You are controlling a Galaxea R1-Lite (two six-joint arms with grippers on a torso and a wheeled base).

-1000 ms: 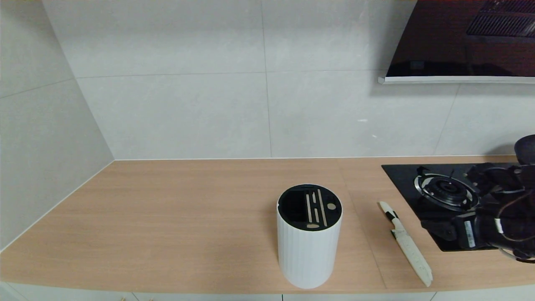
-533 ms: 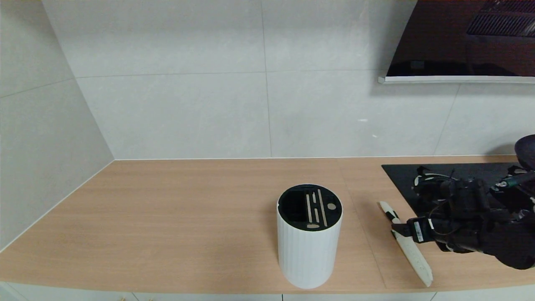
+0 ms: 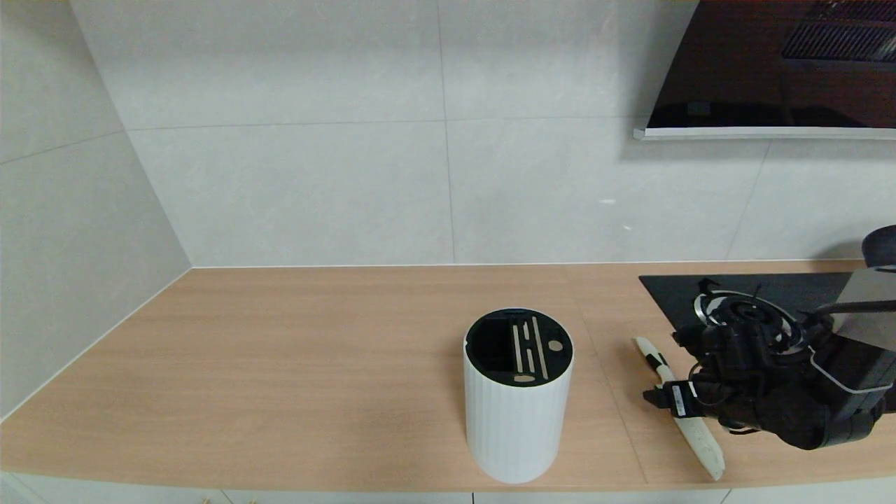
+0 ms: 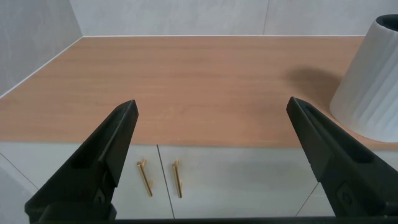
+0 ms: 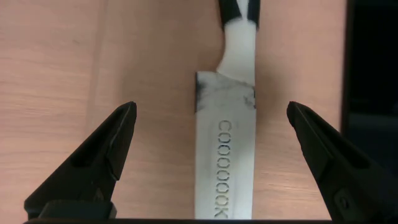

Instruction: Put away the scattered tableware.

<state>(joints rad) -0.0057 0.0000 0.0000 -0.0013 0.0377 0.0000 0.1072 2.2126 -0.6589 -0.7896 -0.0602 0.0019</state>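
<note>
A white, thin-bladed knife (image 5: 225, 143) is laid flat right of the white ribbed cylindrical holder (image 3: 516, 413); the right gripper (image 5: 210, 115) is spread open above it (stiff, slick, probably brittle: the black-banded handle (image 3: 649, 355) is better gripped).

You are looking at a home kitchen. A wood-grain worktop (image 3: 315, 364) runs across the lower half of the head view, meeting large pale grey wall tiles (image 3: 350, 175) in a corner at the left. At the right edge, a black glass gas hob (image 3: 675, 297) with a metal-ringed burner (image 3: 708, 305) is set into the worktop, and a dark angled range hood (image 3: 770, 70) hangs in the upper right. Near the centre stands a white ribbed knife block (image 3: 518, 413), with a white knife (image 3: 703, 448) lying just to its right. In the left wrist view, pale cabinet doors (image 4: 236, 180) with slim gold handles (image 4: 144, 177) sit under the worktop's front edge.
</note>
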